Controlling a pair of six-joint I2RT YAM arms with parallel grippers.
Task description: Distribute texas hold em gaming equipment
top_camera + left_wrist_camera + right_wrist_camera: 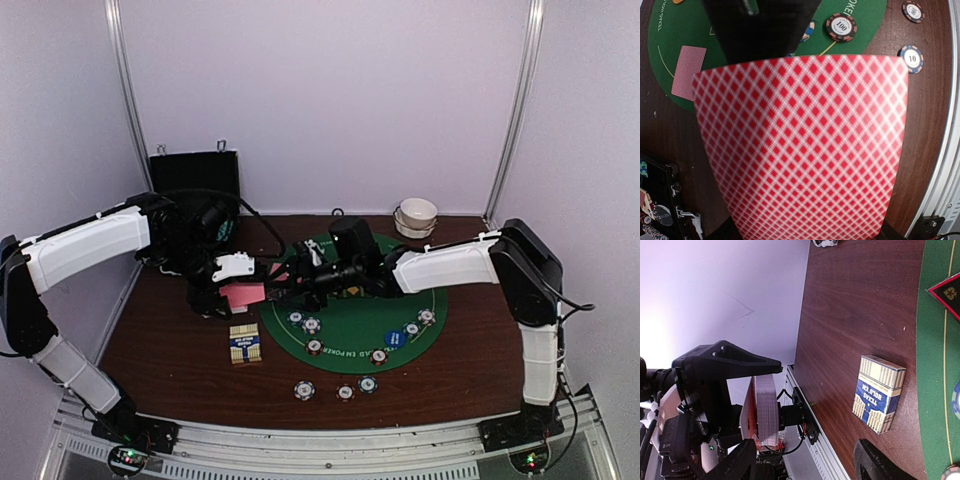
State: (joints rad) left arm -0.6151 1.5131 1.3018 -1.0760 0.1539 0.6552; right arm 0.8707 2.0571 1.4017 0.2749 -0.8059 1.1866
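My left gripper (pixel 224 294) is shut on a thick deck of pink-backed playing cards (pixel 246 296), held above the table left of the green mat (pixel 350 322). The deck's checked back (pixel 800 150) fills the left wrist view and hides the fingers. Facing the deck's free end, my right gripper (pixel 805 466) is open, and the deck's edge (pixel 766 410) shows just past one finger (pixel 735 462). One card (pixel 689 70) lies face down on the mat. Several striped chips (pixel 312 325) sit on the mat. A blue button (pixel 395 339) and a black, red-edged piece lie there too.
Three chips (pixel 345 392) lie on the wood in front of the mat. The blue-and-yellow card box (pixel 245 345) lies left of the mat, below the deck. A white bowl (pixel 417 214) stands at the back right and an open black case (pixel 195 176) at the back left.
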